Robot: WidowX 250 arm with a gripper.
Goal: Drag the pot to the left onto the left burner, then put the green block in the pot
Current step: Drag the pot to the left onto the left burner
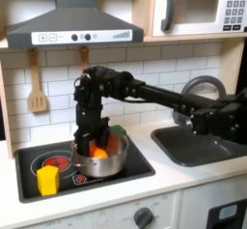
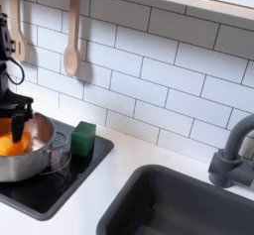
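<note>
The shiny pot (image 1: 112,161) (image 2: 42,156) stands on the black cooktop, its left edge over the red-ringed left burner (image 1: 53,162) in the first exterior view. An orange round piece (image 1: 99,153) lies inside it. My gripper (image 1: 94,140) (image 2: 17,128) reaches down into the pot near its left rim; the fingertips are hidden by the pot wall and the orange piece. In the second exterior view, the green block (image 2: 83,138) sits on the cooktop just right of the pot, apart from the gripper.
A yellow cup-like piece (image 1: 47,180) stands at the cooktop's front left in the first exterior view. The sink (image 1: 198,142) (image 2: 189,204) and faucet (image 2: 230,158) lie to the right. Wooden spoons (image 1: 37,84) (image 2: 70,41) hang on the tiled wall.
</note>
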